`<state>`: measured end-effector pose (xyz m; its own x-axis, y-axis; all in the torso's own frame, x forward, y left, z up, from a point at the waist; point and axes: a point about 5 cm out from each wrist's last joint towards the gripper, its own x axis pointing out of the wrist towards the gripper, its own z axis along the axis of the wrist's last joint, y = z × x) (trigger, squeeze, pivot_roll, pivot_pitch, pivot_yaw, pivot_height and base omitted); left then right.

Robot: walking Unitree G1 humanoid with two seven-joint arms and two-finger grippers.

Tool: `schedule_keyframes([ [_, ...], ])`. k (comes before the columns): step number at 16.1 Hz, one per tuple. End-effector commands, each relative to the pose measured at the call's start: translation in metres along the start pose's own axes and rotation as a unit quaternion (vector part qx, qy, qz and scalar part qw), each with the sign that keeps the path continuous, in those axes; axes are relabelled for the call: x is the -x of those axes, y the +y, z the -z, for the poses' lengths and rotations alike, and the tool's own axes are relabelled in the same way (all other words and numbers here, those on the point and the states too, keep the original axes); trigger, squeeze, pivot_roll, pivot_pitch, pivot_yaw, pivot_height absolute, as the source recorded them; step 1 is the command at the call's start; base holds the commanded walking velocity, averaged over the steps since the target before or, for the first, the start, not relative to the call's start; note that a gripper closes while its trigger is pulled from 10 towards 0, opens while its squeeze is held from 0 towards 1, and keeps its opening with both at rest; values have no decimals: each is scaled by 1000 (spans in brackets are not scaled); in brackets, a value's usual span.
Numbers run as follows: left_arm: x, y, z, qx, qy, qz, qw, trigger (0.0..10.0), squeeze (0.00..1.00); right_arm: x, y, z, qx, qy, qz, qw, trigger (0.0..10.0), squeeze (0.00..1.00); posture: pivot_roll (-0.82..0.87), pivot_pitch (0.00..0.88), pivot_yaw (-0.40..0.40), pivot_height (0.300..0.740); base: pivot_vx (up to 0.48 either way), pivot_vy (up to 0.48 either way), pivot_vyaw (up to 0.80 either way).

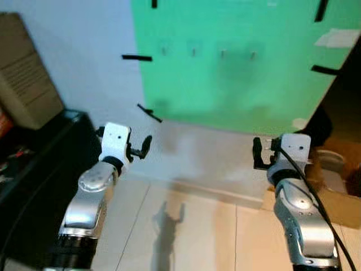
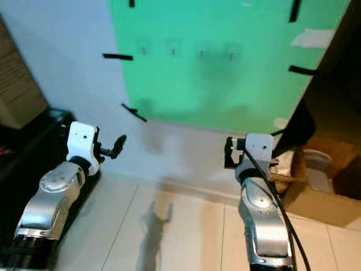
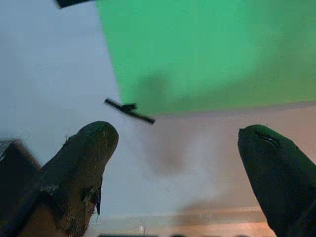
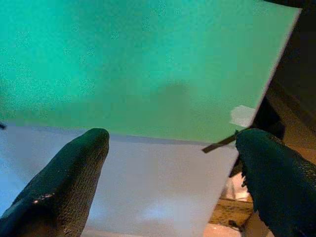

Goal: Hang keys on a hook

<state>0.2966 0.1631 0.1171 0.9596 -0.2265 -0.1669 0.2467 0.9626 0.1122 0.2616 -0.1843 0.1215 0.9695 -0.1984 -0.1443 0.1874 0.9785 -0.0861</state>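
A green sheet [image 1: 237, 68] is taped to the white wall ahead, with a row of several small hooks [image 1: 193, 52] near its top. My left gripper [image 1: 142, 148] is raised in front of the wall, below and left of the hooks. It is open, and in the left wrist view its fingers [image 3: 89, 148] stand wide apart with nothing between them. My right gripper [image 1: 258, 152] is held up at the same height, under the sheet's lower right part. It is open too, with only wall and sheet showing between its fingers [image 4: 74, 168].
A black cabinet [image 1: 34, 169] stands at the left with a cardboard box [image 1: 28, 73] on it. An open cardboard box [image 1: 338, 192] sits on the floor at the right, beside a dark panel [image 1: 344, 107]. Pale tiled floor [image 1: 192, 226] lies between my arms.
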Motion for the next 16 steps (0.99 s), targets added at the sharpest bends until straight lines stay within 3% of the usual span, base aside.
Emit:
schedule_keyframes([
  [1, -2, -4, -7, -6, -11, 6, 1000, 10000, 933, -1, -5, -1, -7, -1, 3, 1000, 10000, 1000, -137, 0, 35, 740, 307, 0, 0],
  [12, -1, -8, -11, -8, -15, 14, 1000, 10000, 933, -2, -9, 3, 0, 4, 22, 1000, 10000, 1000, -140, 0, 38, 740, 307, 0, 800],
  [16, -1, -9, -11, -7, -13, 13, 1000, 10000, 941, -2, -13, 2, -11, 0, 33, 999, 10000, 1000, -140, 0, 36, 740, 309, 0, 0],
])
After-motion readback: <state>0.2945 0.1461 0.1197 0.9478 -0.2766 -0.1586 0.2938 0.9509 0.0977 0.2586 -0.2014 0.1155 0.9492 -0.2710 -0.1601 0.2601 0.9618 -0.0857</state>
